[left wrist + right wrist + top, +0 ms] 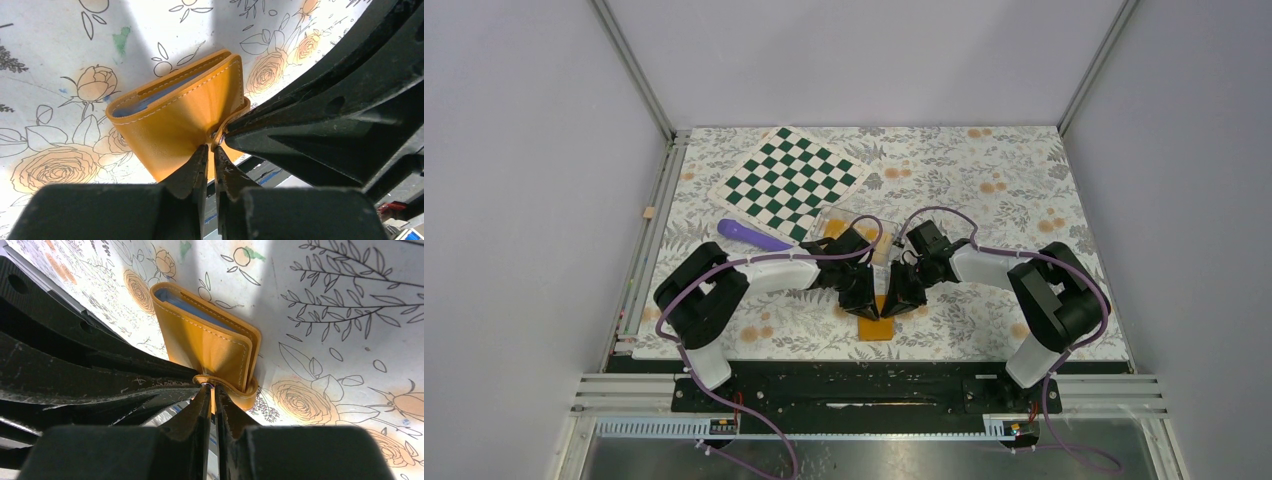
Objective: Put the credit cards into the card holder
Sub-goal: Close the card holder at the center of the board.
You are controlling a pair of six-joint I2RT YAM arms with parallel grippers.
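Note:
The orange card holder (876, 327) lies folded on the floral table cover near the front edge. In the left wrist view the card holder (180, 115) shows a light-blue lining at its open side. My left gripper (211, 150) is shut on a thin orange edge by the snap tab. My right gripper (211, 390) is shut on the snap strap at the card holder's (210, 345) near corner. Both grippers meet tip to tip over it, left (862, 298) and right (900, 296). No credit card shows plainly.
A clear tray (876, 240) with orange-toned contents sits just behind the grippers, partly hidden by the arms. A purple object (752, 234) lies left of it. A green-and-white chessboard (790, 182) lies at the back left. The table's front rail (864, 375) is close in front of the card holder.

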